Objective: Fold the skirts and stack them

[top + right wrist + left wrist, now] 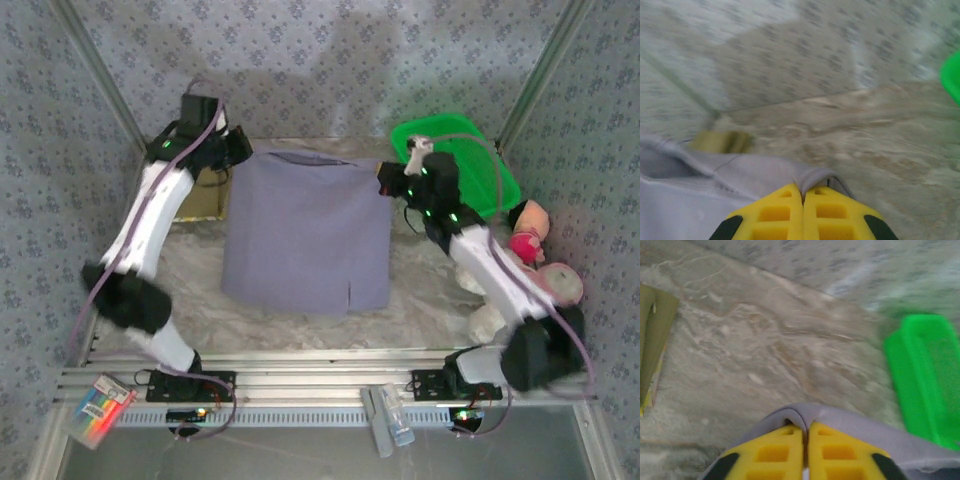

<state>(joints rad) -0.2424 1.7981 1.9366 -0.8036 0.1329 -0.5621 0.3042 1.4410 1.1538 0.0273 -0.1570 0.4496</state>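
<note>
While the grey-lavender skirt (pixel 305 230) is held stretched out in the air above the middle of the surface (pixel 190 305), both arms grip its far corners.

The left fingers (pixel 772 454) are clenched on the far left corner of the waist edge and the right fingers (pixel 775 212) on the far right corner, with cloth bunched over each pair of tips. The hem slit faces the near edge. An olive-khaki skirt (pixel 205 192) lies just beside the left corner, partly under the left arm. A green basket (pixel 490 165) stands at the far right, close behind the right arm. Pink plush toys (pixel 535 245) crowd the right side beside that arm.
</note>
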